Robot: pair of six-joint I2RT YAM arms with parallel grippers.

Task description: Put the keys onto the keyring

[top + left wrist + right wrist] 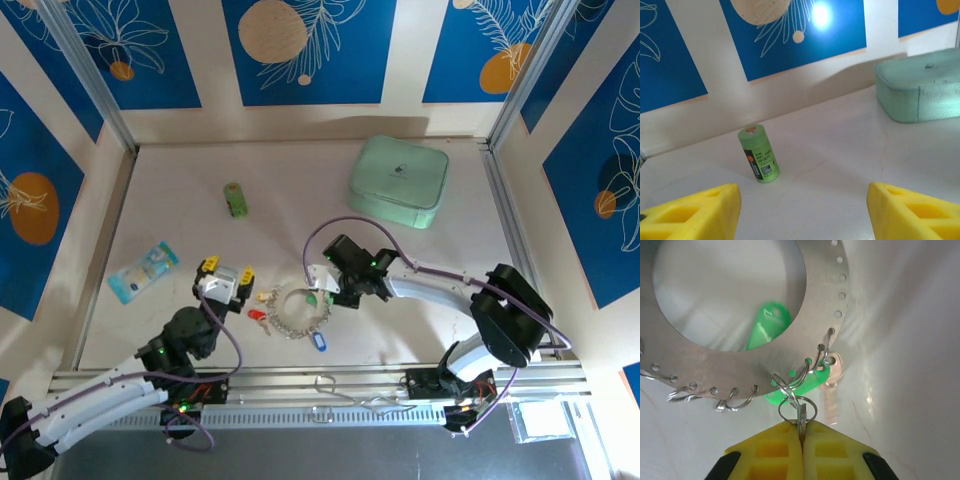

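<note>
Yellow fingers (782, 452) of the right gripper (801, 430) press together on a small split ring (790, 412) linked to the holed rim of the keyring (827, 300), beside a green tag (812, 384). Over the table (840, 165), the left gripper (802, 197) has its jaws spread and empty; a red key (258, 316) and a blue key (320, 342) lie just beside the keyring

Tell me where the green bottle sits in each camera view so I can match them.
Top external: green bottle, upper left of centre.
Left wrist: left of centre, standing upright.
Shared landmark: mint-green box, to the bottle's right in both.
</note>
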